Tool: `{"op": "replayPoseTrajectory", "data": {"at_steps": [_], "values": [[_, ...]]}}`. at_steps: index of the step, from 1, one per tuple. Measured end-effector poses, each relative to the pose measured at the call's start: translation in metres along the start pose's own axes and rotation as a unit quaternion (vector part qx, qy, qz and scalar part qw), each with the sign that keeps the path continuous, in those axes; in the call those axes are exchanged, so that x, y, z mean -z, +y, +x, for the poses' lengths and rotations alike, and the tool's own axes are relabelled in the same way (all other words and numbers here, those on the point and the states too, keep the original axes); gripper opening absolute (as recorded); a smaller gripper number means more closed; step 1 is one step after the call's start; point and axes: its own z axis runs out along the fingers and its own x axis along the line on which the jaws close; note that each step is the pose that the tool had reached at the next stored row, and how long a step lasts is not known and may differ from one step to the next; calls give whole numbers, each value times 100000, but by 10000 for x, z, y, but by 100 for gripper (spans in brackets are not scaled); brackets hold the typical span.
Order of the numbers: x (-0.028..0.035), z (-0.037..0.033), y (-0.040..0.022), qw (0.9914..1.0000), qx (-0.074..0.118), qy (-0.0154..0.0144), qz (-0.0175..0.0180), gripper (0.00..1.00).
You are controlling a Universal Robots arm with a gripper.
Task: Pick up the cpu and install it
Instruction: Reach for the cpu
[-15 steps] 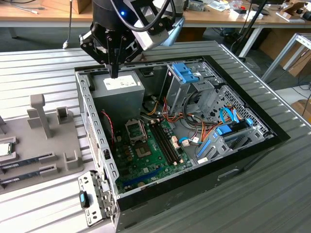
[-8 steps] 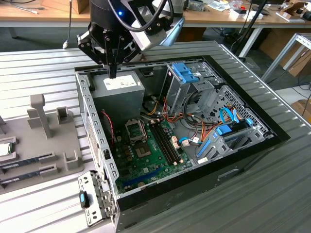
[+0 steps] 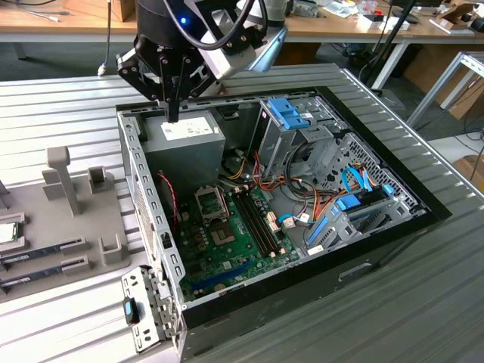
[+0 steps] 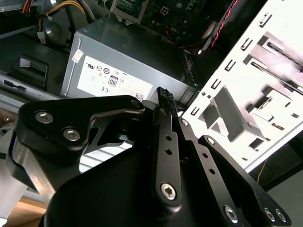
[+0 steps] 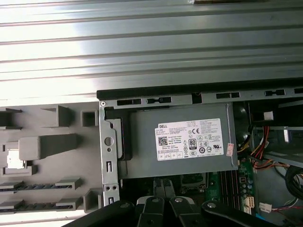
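Gripper [image 3: 172,115] clenched, fingers pressed together, nothing between them. It hangs just above the power supply [image 3: 185,132] at a back corner of the case [image 3: 141,189], apart from it. Both wrist views agree: tips closed and pointing at the supply.

From the exterior view's left:
- Grey tray [image 3: 83,219] sits on the desk [image 3: 60,98], beside the case.
- The cpu [image 3: 6,232] lies flat in a tray pocket at the far left edge, partly cut off. It also shows as a bright square in the first wrist view [image 5: 13,158].
- Memory sticks [image 3: 41,249] sit in slots next to it.
- Tray posts [image 3: 64,178] stand between the cpu and the case.
- Inside the case: the supply, then the board [image 3: 242,242] with its socket [image 3: 211,203], which looks unfilled, hard to be sure.
- Drive cage [image 3: 291,121] is at the right.

The cpu is not yet picked, and the gripper is well apart from it. Step in hand reads as the reach for the cpu. To do it well:
- open wider than the chip before going down
- centre over the pocket and come straight down
- take opposite edges and keep it level
- stay clear of the posts
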Motion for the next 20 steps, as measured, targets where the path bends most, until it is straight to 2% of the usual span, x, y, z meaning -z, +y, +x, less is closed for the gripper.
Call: {"op": "replayPoseTrajectory", "data": {"at_steps": [20], "values": [[2, 81, -6, 100000, -5, 1, 2, 11]]}}
